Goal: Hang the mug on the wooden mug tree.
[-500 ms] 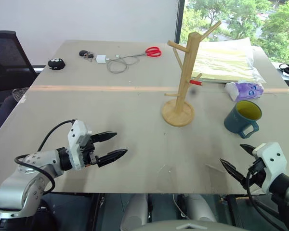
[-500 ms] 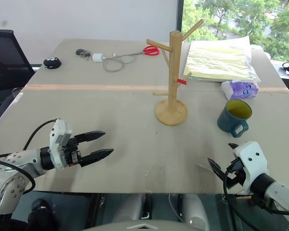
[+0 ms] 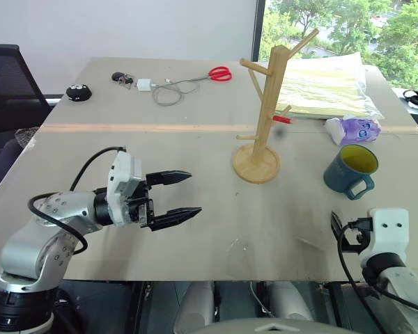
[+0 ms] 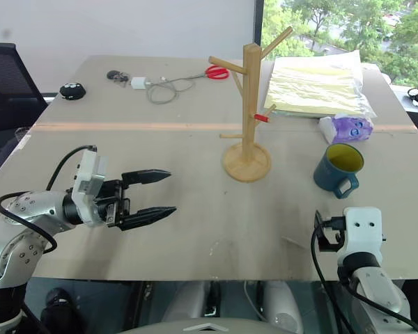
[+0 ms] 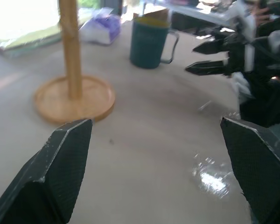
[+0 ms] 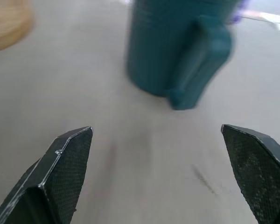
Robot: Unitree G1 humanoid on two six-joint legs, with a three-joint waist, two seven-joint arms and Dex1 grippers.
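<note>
Looking from the head views: the mug (image 3: 351, 171) stands upright on the worktop (image 3: 195, 153) at the right, to the right of and slightly nearer than the wooden mug tree (image 3: 263, 111), well apart from it, its handle turned toward the near edge.
Left gripper, head views: the left gripper (image 3: 177, 198) hovers over the near left of the worktop with its fingers spread, empty, pointing right.
Right gripper, head views: the right gripper (image 4: 323, 232) sits at the near right edge, short of the mug.
Left wrist view: the tree's round base and post, with the mug beyond them and nothing between.
Right wrist view: the mug fills the far middle between the spread, empty fingers (image 6: 60, 172); the loop handle faces the gripper.
Handling, judged: glazed ceramic, so stiff, fairly heavy, smooth and likely slippery, and breakable if dropped.
Hold, judged: pinch the rim wall on the side opposite the handle, leaving the loop free to slide over a peg.
</note>
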